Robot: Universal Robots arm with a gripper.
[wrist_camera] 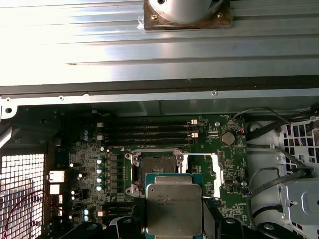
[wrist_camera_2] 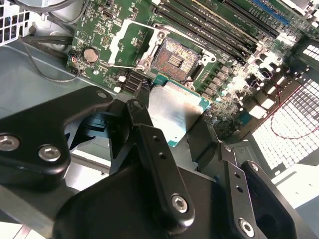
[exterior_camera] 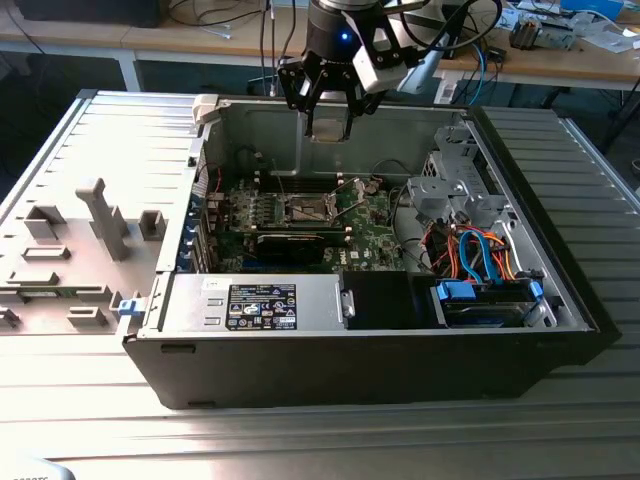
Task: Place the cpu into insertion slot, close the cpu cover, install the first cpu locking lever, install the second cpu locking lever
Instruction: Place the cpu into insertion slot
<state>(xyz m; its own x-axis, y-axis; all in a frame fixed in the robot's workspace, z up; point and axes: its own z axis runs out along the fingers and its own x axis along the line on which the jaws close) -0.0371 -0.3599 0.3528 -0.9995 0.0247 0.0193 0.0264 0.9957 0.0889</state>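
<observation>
My gripper (exterior_camera: 330, 122) hangs above the open computer case, shut on the cpu (exterior_camera: 330, 128), a flat square chip with a silvery top. In both wrist views the cpu (wrist_camera_2: 174, 112) (wrist_camera: 173, 206) sits between the black fingers (wrist_camera_2: 149, 144), held over the green motherboard (exterior_camera: 365, 215) and apart from it. The insertion slot (wrist_camera_2: 174, 59) (wrist_camera: 155, 164) lies bare with its dark centre showing, also seen from outside (exterior_camera: 308, 208). The cpu cover (wrist_camera_2: 127, 42) (wrist_camera: 202, 172) is swung open beside the slot. A thin locking lever (wrist_camera_2: 117, 64) stands loose near the cover.
A long black card (exterior_camera: 290, 243) crosses the board in front of the slot. A power supply box (exterior_camera: 265, 303), blue and orange cables (exterior_camera: 480, 250) and a drive cage (exterior_camera: 440, 190) crowd the case. Grey holders and blocks stand on the table at the exterior view's left.
</observation>
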